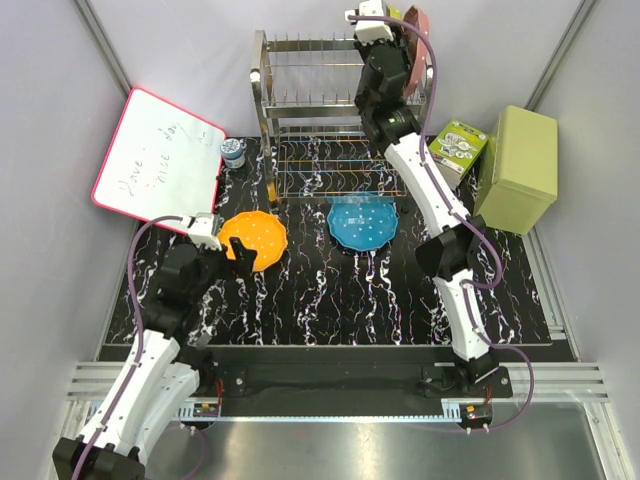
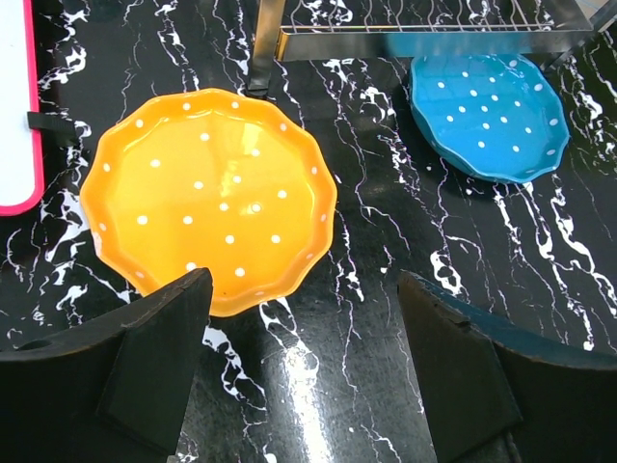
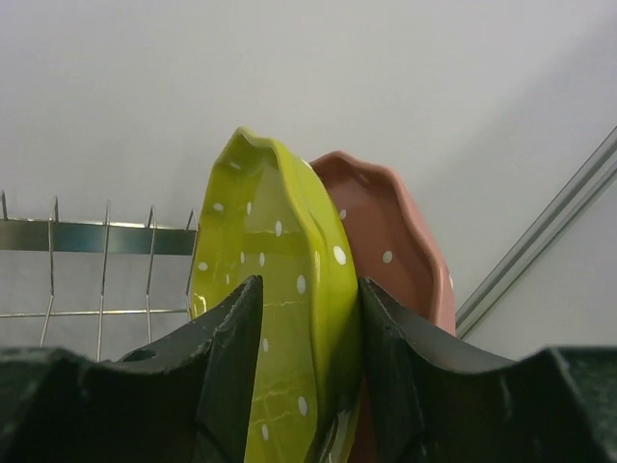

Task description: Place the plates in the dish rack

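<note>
The yellow-green plate [image 3: 280,280] stood on edge over the dish rack [image 1: 310,100] by the desk's far edge, between your right pincer's opening fingers, pink plate [image 3: 390,236] just behind. Your left pincer [image 2: 304,285] was spread wide by the orange plate [image 2: 207,193].

Black white-veined marble-pattern mat [image 1: 330,300] covers the tabletop, with a pink-framed rectangular whiteboard [image 1: 160,160] with faint handwriting lying skewed at far left, its near corner overlapping the mat edge. Small round jar with a blue-grey patterned lid [image 1: 233,152] stands on the mat's far-left corner, just beside the whiteboard. Far right: green printed cardboard carton [image 1: 458,150] just beside a pale green box [image 1: 520,168], touching or not unclear.
</note>
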You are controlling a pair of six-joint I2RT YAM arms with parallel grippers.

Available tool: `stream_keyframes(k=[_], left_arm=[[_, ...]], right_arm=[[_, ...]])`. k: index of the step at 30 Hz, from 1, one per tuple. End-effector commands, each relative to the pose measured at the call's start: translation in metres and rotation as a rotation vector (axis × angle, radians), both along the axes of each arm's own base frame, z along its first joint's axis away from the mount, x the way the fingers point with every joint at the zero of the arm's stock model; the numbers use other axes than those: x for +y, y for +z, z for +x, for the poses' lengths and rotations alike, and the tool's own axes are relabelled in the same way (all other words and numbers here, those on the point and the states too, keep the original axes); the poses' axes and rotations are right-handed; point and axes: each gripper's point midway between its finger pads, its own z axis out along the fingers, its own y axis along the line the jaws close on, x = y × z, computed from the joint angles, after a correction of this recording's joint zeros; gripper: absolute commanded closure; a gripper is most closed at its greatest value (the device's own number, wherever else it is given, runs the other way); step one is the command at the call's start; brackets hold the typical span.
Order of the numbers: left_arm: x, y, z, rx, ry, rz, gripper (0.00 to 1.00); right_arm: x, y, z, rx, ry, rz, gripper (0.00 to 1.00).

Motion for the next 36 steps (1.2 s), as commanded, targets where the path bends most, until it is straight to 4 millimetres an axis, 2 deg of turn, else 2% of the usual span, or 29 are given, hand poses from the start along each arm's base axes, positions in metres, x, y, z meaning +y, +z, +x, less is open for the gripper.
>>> stream_keyframes(k=[1,2,3,5,7,8,10,11,13,14,16,17,18,19,20,21,22,23,24,25,26,27,28,29,30,32,33,34,36], left_arm=[[-0.005,0.021,0.005,-0.079,-0.015,-0.033,0.16],[-0.001,0.023,0.007,-0.089,-0.001,-0.018,0.15],[0.001,0.025,0.009,-0.095,0.008,-0.006,0.01],[0.009,0.032,0.016,-0.118,0.035,0.051,0.01],[0.013,0.049,0.023,-0.155,0.045,0.087,0.01],[0.017,0.050,0.028,-0.152,0.063,0.118,0.01],[0.019,0.068,0.032,-0.176,0.069,0.131,0.01],[0.021,0.069,0.034,-0.170,0.079,0.141,0.01],[0.021,0.081,0.034,-0.193,0.081,0.139,0.01],[0.027,0.084,0.034,-0.201,0.107,0.154,0.01],[0.031,0.089,0.032,-0.206,0.124,0.165,0.01],[0.037,0.084,0.030,-0.183,0.149,0.184,0.01],[0.042,0.082,0.029,-0.170,0.170,0.193,0.01],[0.046,0.080,0.028,-0.158,0.190,0.203,0.01],[0.049,0.071,0.025,-0.123,0.192,0.235,0.01],[0.049,0.065,0.023,-0.104,0.178,0.251,0.01],[0.048,0.059,0.021,-0.083,0.155,0.268,0.01],[0.042,0.044,0.017,-0.036,0.088,0.308,0.01],[0.040,0.036,0.015,-0.007,0.063,0.322,0.01],[0.037,0.025,0.015,0.032,0.031,0.340,0.01],[0.030,0.014,0.009,0.063,-0.057,0.374,0.01],[0.027,0.008,0.008,0.087,-0.094,0.389,0.01],[0.024,0.001,0.009,0.113,-0.125,0.404,0.01],[0.019,-0.003,0.008,0.119,-0.181,0.423,0.01],[0.017,-0.006,0.008,0.122,-0.208,0.434,0.01],[0.015,-0.016,0.015,0.157,-0.247,0.468,0.02],[0.015,-0.015,0.021,0.166,-0.245,0.477,0.08],[0.014,-0.028,0.027,0.216,-0.265,0.495,0.16],[0.009,-0.027,0.038,0.233,-0.291,0.499,0.37]], right_arm=[[0.021,0.101,-0.067,-0.248,0.055,-0.002,0.47],[0.021,0.113,-0.077,-0.268,0.034,-0.057,0.45],[0.021,0.133,-0.094,-0.334,0.031,-0.046,0.44],[0.018,0.151,-0.110,-0.373,0.009,-0.100,0.42],[0.008,0.167,-0.126,-0.405,-0.008,-0.098,0.40],[0.000,0.175,-0.135,-0.409,-0.030,-0.097,0.40],[-0.009,0.177,-0.141,-0.403,-0.061,-0.093,0.39],[-0.022,0.184,-0.153,-0.406,-0.093,-0.073,0.39],[-0.029,0.181,-0.156,-0.378,-0.110,-0.063,0.39],[-0.044,0.189,-0.171,-0.383,-0.126,-0.014,0.37],[-0.044,0.175,-0.168,-0.293,-0.110,-0.015,0.33],[-0.054,0.175,-0.178,-0.279,-0.087,0.089,0.30],[-0.043,0.142,-0.167,-0.108,-0.051,0.005,0.22],[-0.039,0.124,-0.166,-0.027,-0.017,-0.003,0.17],[-0.029,0.117,-0.175,0.005,0.105,0.062,0.13],[-0.013,0.056,-0.174,0.238,0.193,-0.053,0.10],[-0.002,0.034,-0.183,0.322,0.290,-0.050,0.08],[0.013,0.014,-0.210,0.416,0.458,0.021,0.06],[0.026,-0.024,-0.221,0.535,0.536,0.035,0.05],[0.051,-0.042,-0.245,0.620,0.718,0.071,0.03],[0.053,-0.050,-0.273,0.682,0.795,0.155,0.03],[0.062,-0.080,-0.287,0.785,0.840,0.188,0.02],[0.077,-0.091,-0.310,0.860,0.961,0.236,0.00],[0.077,-0.092,-0.325,0.882,1.000,0.281,0.00],[0.080,-0.117,-0.333,0.960,1.007,0.307,0.00],[0.078,-0.127,-0.343,0.984,1.010,0.338,0.00],[0.076,-0.145,-0.345,1.031,0.992,0.337,0.00],[0.077,-0.152,-0.348,1.056,0.998,0.346,0.00],[0.080,-0.173,-0.352,1.110,1.002,0.357,0.00]])
